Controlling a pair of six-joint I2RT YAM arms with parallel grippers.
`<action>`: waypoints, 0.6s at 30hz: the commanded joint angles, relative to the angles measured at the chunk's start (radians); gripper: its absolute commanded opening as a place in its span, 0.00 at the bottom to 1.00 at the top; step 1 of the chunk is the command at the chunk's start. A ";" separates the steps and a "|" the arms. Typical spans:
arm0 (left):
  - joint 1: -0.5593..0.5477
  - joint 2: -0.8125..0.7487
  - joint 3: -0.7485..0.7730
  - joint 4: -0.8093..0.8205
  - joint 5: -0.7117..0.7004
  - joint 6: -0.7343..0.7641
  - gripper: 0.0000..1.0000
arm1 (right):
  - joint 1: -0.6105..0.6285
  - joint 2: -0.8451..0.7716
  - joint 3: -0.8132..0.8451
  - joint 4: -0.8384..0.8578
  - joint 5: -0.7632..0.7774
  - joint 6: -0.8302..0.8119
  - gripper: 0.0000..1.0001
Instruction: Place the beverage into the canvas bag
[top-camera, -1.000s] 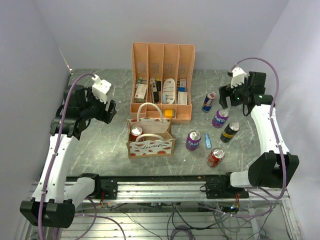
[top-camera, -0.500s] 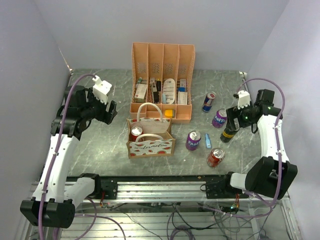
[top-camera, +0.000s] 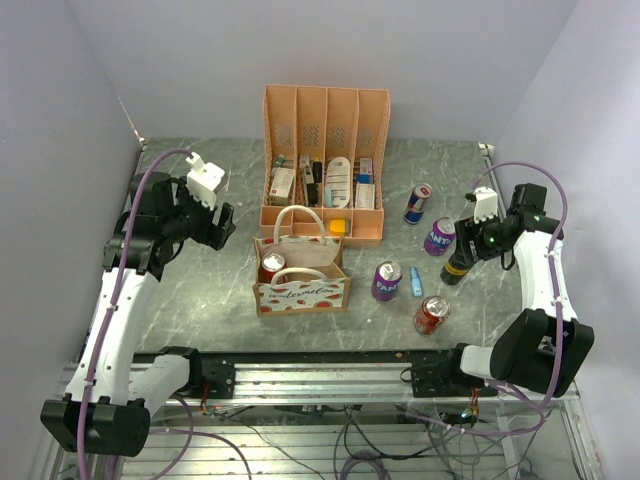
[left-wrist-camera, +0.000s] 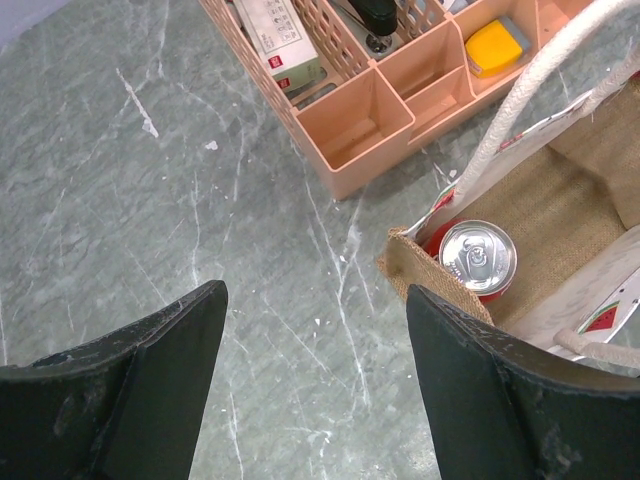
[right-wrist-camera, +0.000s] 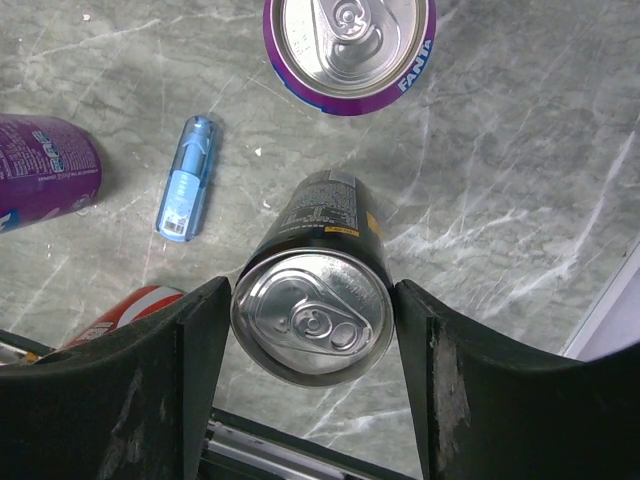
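Note:
The canvas bag (top-camera: 300, 291) stands mid-table with a red can (top-camera: 272, 263) inside; the left wrist view shows the same bag (left-wrist-camera: 570, 190) and red can (left-wrist-camera: 478, 257). A black beverage can (top-camera: 457, 264) stands on the table at the right. My right gripper (top-camera: 466, 250) is down over it. In the right wrist view both fingers are at the sides of the black can (right-wrist-camera: 312, 322), but my right gripper (right-wrist-camera: 310, 290) is still closing and not yet shut on it. My left gripper (top-camera: 222, 222) hangs open above bare table left of the bag, nothing between its fingers (left-wrist-camera: 315, 292).
A purple Fanta can (top-camera: 439, 236) stands just behind the black can, close to my right fingers. Another purple can (top-camera: 386, 281), a blue tube (top-camera: 415, 282), a red can (top-camera: 431, 314) and a blue can (top-camera: 417, 203) lie around. The peach organiser (top-camera: 322, 165) stands behind the bag.
My right arm swung down from the back right onto the black can and its fingers began to close at the can's sides. The left arm has not moved.

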 joint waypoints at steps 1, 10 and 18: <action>-0.003 -0.020 -0.010 0.034 0.027 0.006 0.84 | -0.012 -0.002 -0.006 0.007 0.001 -0.010 0.66; -0.003 -0.016 -0.007 0.030 0.035 0.006 0.83 | -0.013 -0.002 -0.014 0.019 0.007 -0.013 0.62; -0.003 -0.021 -0.018 0.034 0.030 0.008 0.83 | -0.013 -0.029 0.063 -0.026 -0.035 -0.023 0.39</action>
